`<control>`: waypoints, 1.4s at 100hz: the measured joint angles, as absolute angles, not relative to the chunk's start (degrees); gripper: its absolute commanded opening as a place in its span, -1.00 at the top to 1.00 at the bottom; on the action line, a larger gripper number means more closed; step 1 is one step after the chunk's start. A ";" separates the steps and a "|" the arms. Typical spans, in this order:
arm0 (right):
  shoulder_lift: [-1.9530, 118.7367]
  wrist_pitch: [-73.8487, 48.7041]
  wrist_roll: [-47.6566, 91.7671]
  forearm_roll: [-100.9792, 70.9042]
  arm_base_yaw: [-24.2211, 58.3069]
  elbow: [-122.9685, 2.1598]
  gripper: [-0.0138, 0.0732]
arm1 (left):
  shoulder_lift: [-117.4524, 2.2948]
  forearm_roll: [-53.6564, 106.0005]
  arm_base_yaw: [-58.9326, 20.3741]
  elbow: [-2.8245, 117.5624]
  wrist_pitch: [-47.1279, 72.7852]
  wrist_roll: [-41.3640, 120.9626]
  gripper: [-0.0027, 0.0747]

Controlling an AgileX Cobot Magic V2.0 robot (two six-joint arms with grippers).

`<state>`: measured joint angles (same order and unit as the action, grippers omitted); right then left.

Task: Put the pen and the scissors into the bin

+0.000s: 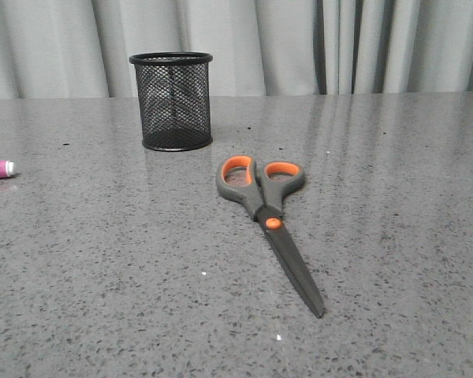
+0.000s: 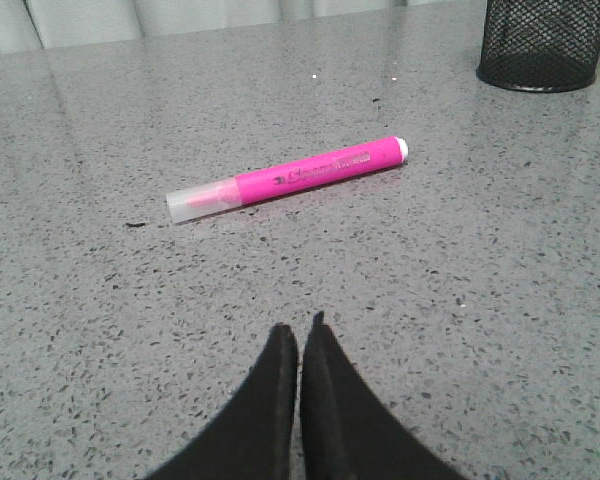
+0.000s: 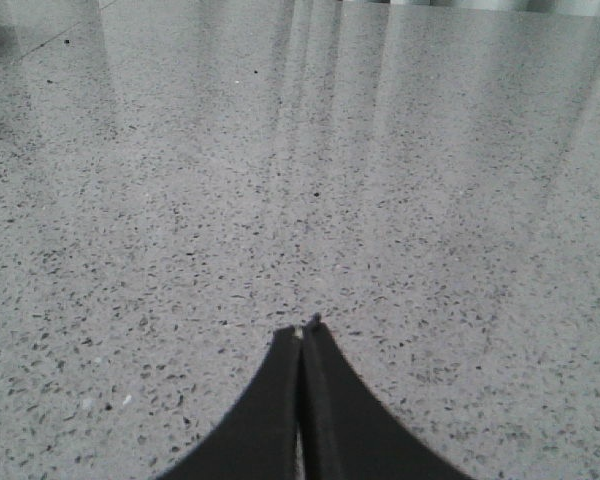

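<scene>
Closest to your front camera, the scissors (image 1: 266,218) are lying flat and closed on the table (image 1: 394,236), handles turned toward the bin (image 1: 173,101) and blades pointing away from it, so you are probably looking at a start layout with nothing loaded yet. You are seeing the pen (image 2: 290,178) lying flat too, well apart from the bin on the scissors' far side (only its tip is showing at the front view's edge). Your left gripper (image 2: 302,345) is hovering near the pen with its fingers pressed together, holding nothing; your right gripper (image 3: 302,340) is likewise closed and empty over bare table. You are counting one pen, one pair of scissors, one bin.
</scene>
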<state>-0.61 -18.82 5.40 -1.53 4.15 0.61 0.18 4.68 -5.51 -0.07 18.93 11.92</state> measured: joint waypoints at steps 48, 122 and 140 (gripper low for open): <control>-0.61 -18.38 5.40 -1.42 4.15 0.61 0.84 | 0.18 4.68 -5.51 -0.07 18.93 11.92 0.98; -0.61 9.37 2.07 -33.69 4.15 0.61 0.84 | 0.18 13.18 -5.51 -0.07 4.77 11.92 0.98; -0.61 9.37 2.07 -33.89 4.15 0.61 0.84 | 0.18 47.12 -5.51 -0.07 -1.10 11.71 0.98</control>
